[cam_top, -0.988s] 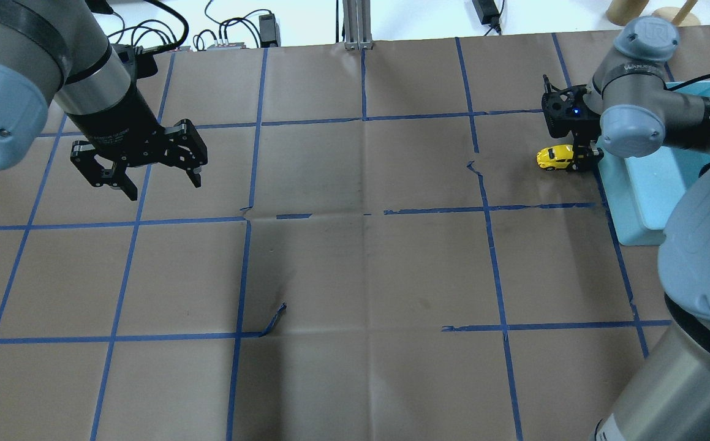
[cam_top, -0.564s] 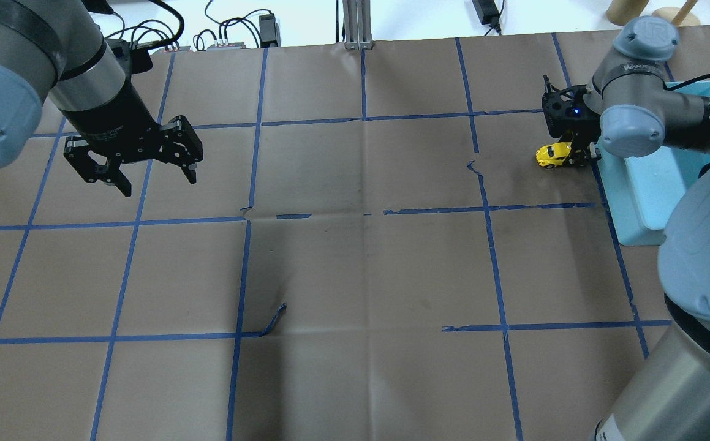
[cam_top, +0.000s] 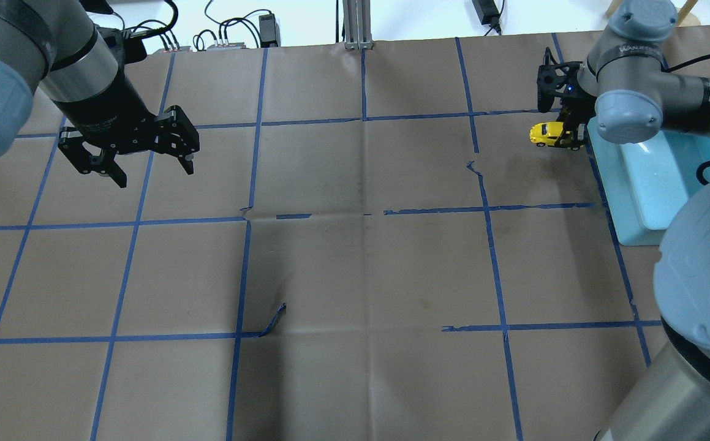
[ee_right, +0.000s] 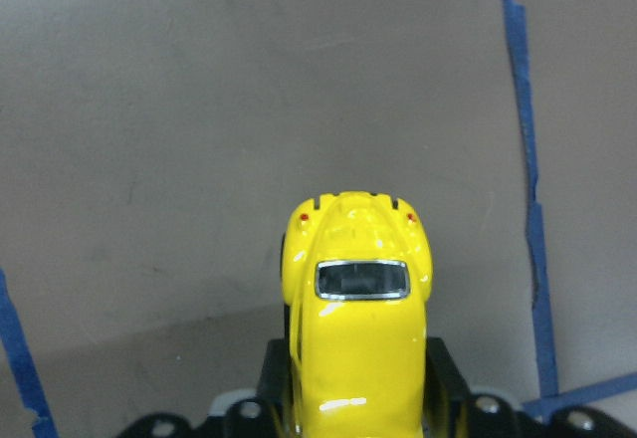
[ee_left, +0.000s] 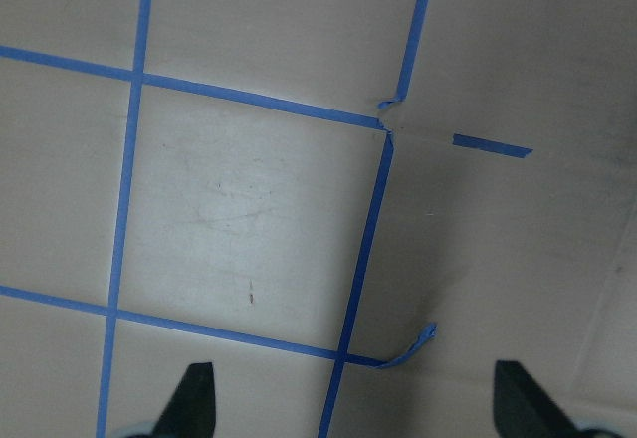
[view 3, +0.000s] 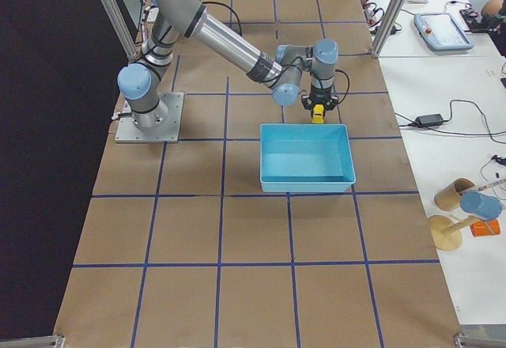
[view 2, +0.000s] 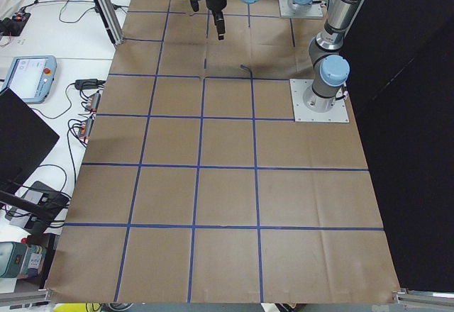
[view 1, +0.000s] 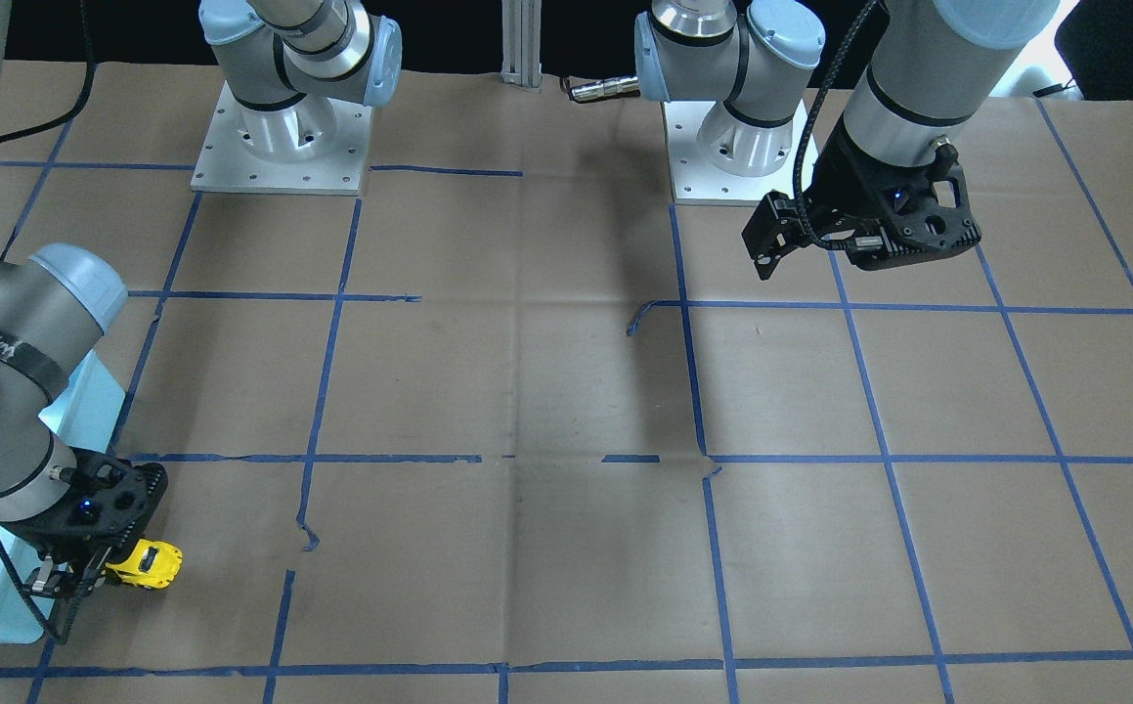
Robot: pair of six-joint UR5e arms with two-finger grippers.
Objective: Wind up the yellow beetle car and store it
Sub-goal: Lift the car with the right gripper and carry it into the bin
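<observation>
My right claw (cam_top: pixel 569 138) is pinching the car (cam_top: pixel 546 133) across its sides, and the car's free end sticks out leftward past my fingertips. The car is at the far right of the table (cam_top: pixel 361 263), just beside the left wall of the bin (cam_top: pixel 627 208) and outside it. Its wheels are clear of the table. From my right wrist I look down on its yellow roof and one dark window, with brown paper and blue tape lines (cam_top: pixel 494 263) below. My left claw (cam_top: pixel 155 173) hangs spread wide over the far left of the table, well apart from the car. Its two fingertips (ee_left: pixel 194 403) frame bare paper and tape.
</observation>
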